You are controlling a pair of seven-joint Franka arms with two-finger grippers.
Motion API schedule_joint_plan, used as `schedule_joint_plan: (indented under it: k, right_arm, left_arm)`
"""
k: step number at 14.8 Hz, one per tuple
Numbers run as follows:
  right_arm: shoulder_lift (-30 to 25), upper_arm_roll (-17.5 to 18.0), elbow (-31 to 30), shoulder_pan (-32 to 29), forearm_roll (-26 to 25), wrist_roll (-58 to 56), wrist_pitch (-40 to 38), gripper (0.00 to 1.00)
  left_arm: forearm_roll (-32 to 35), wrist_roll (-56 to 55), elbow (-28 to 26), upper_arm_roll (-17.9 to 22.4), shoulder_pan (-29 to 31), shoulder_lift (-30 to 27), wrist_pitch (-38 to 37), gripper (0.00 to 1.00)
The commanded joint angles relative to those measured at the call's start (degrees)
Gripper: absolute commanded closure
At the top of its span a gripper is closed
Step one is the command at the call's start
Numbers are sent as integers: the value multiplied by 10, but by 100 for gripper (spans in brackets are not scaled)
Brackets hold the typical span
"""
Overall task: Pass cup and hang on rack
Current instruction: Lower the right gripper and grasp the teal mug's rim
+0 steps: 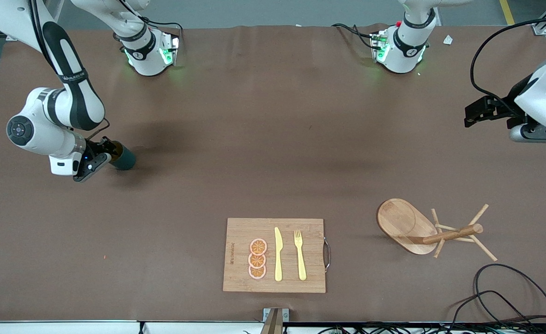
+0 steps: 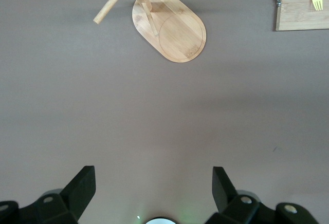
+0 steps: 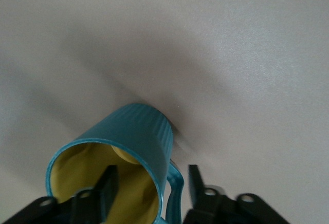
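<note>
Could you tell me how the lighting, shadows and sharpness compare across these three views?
Front view: even light, soft arm shadows on the table, green glow at both bases, rack crisp. Left wrist view: sharp, the left gripper dark against the table. Right wrist view: the cup at the right gripper is slightly blurred, its shadow smeared and hazy, and the table looks washed-out grey.

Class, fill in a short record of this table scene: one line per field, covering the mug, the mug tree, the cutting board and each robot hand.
Cup: dark teal ribbed mug, yellow inside, on the table at the right arm's end
Rack: light wooden mug tree, oval base, nearer the front camera, on the left arm's side
Board: bamboo cutting board with orange slices, yellow knife and fork
Right hand: one finger inside the cup's rim, one outside by the handle, closing
Left hand: open, waiting above bare table
</note>
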Motion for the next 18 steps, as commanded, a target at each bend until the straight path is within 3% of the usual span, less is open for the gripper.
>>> schedule_joint_plan:
  k: [1,5,9,18]
  right_arm:
    - [-1,6,-8,-15,12,-15,9,97]
    - [-3,7,-3,-16,18,-4,-2,100]
    - [-8,9,31,5,58,56,-57,100]
    - [-14,13,62,211,61,432,-61,100]
  left_arm:
    - [0,0,1,-6,-2,-6,-13,0]
    - [0,0,2,-7,-1,-6,-13,0]
    - [0,-2,1,-7,-2,-5,-13,0]
    - [0,-1,1,-8,0,-6,-18,0]
